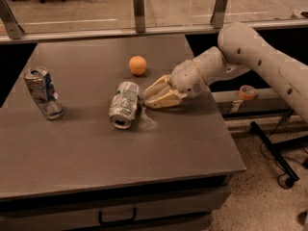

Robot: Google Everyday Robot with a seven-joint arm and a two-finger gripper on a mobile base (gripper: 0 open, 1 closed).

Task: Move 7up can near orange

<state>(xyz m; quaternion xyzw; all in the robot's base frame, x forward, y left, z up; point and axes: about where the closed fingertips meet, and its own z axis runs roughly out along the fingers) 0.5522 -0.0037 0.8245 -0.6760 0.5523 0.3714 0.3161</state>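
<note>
The 7up can (124,105), silver with green markings and dented, lies on its side on the dark table (144,153), its open end toward the front edge. The orange (137,65) sits a short way behind it, apart from it. My gripper (146,98) is low over the table just right of the can. Its two tan fingers (161,100) are open with nothing between them, their tips at the can's right side. The white arm reaches in from the right.
A second silver can with blue markings (42,91) stands upright, dented, at the table's left. A pale smear (147,124) lies on the table by the 7up can. A tape roll (247,91) sits on a ledge to the right. A glass railing runs behind.
</note>
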